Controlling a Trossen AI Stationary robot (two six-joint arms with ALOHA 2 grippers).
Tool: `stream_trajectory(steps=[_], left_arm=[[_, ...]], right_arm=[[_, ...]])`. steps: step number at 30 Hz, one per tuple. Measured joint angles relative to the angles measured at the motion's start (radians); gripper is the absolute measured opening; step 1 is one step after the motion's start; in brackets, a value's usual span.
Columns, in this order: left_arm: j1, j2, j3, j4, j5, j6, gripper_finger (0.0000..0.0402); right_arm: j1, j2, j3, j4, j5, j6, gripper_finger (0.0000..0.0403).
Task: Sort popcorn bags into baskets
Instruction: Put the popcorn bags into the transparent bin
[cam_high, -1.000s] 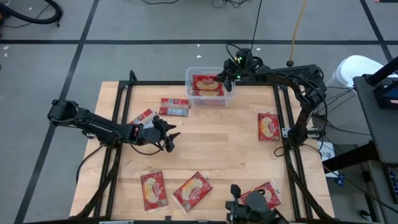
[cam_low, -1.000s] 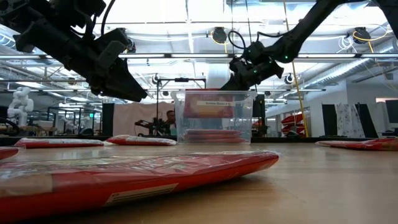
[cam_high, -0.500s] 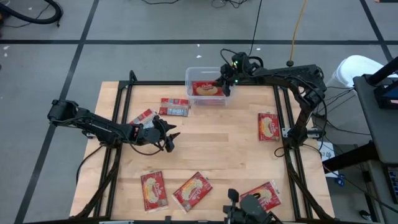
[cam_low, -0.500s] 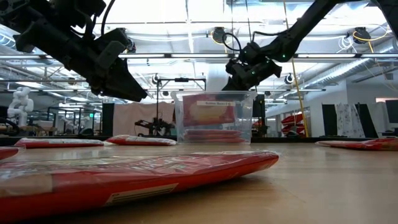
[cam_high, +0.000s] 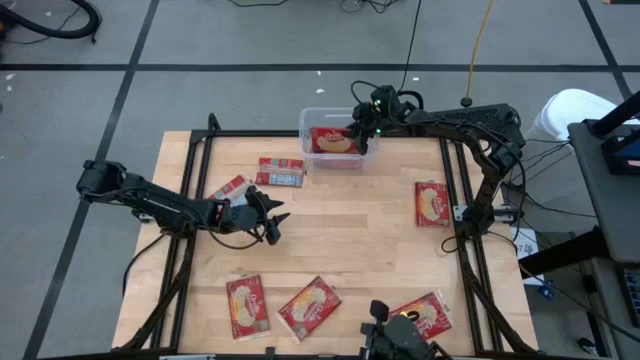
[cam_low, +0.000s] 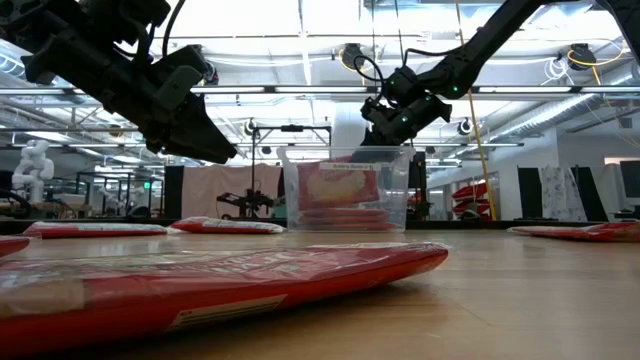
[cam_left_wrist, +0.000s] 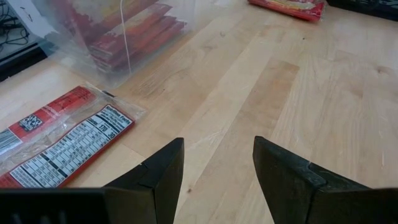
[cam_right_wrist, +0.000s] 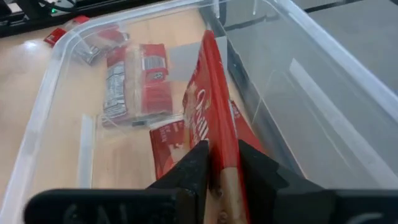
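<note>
On the wooden surface (cam_high: 350, 220) several bags lie loose. The right claw (cam_high: 357, 131) has come down a little over the tub, and the bag (cam_right_wrist: 214, 140) between its fingers now stands on edge in the tub, grip loosening. Release looks near. The left claw (cam_high: 275, 222) waits open, a reversed bag (cam_high: 280, 172) close by on its left.

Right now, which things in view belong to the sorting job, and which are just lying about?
Job:
- loose popcorn bags, e.g.
- clear tub with bags inside
- the bag between the right gripper fingers over the tub

Just there:
- black table frame
- floor cables
</note>
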Motion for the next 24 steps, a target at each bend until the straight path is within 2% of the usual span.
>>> stream_trajectory(steps=[8,10,14,20,24], left_arm=[[0.000,0.000,0.000,0.000,0.000,0.006,0.0198],[0.000,0.000,0.000,-0.003,0.000,0.008,0.0198],[0.000,0.000,0.000,-0.010,0.000,0.016,0.0198],[0.040,0.000,0.000,-0.045,-0.015,0.007,0.0198],[0.091,0.000,0.000,-0.093,-0.018,-0.018,0.0198]], right_arm=[[-0.001,-0.006,0.000,0.062,0.035,0.000,0.0112],[0.002,-0.022,0.000,0.063,0.078,-0.001,0.0119],[0.016,-0.076,0.000,0.047,0.077,0.010,0.0123],[0.093,-0.171,-0.011,-0.037,0.073,0.038,0.0120],[0.167,-0.253,-0.103,0.004,0.073,0.049,0.0119]])
